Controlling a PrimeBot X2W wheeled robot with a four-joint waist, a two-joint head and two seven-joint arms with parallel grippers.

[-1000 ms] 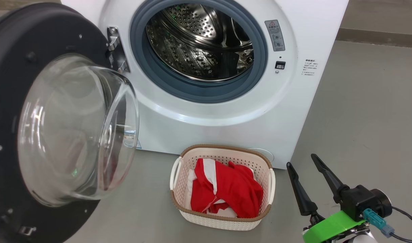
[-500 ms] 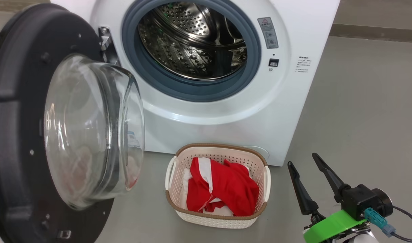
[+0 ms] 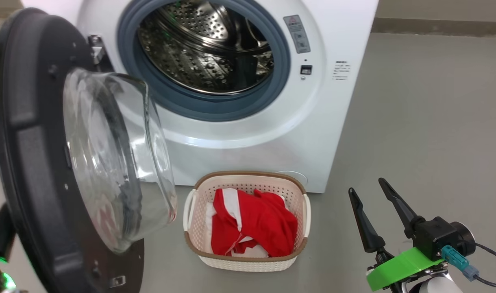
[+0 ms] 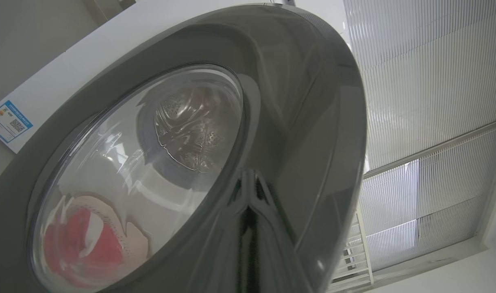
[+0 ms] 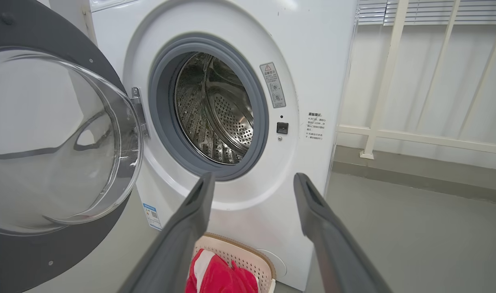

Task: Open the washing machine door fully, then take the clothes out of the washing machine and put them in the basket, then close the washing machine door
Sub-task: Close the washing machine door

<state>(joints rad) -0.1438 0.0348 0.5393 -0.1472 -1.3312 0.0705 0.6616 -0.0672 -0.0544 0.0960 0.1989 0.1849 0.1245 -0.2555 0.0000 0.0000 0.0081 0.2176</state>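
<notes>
Door (image 3: 28, 142) closing: left hand (image 4: 248, 211), fingers together, is against its black outer rim. Since a second ago the door has swung partway toward the washer (image 3: 313, 134); it now stands about half open. Right hand (image 3: 366, 185) wide, empty, low beside basket (image 3: 248, 176). Basket holds the red-white clothes (image 3: 252, 221); drum (image 3: 207, 53) looks empty. Unloading appears done, last step under way.

Straight-on path into the washing machine (image 3: 313, 134) drum (image 3: 207, 53) is open. The door (image 3: 32, 142) sticks out on the left, glass bowl (image 3: 109, 162) bulging near the basket (image 3: 248, 175), which sits under the opening. Open floor (image 3: 427, 122) on the right.
</notes>
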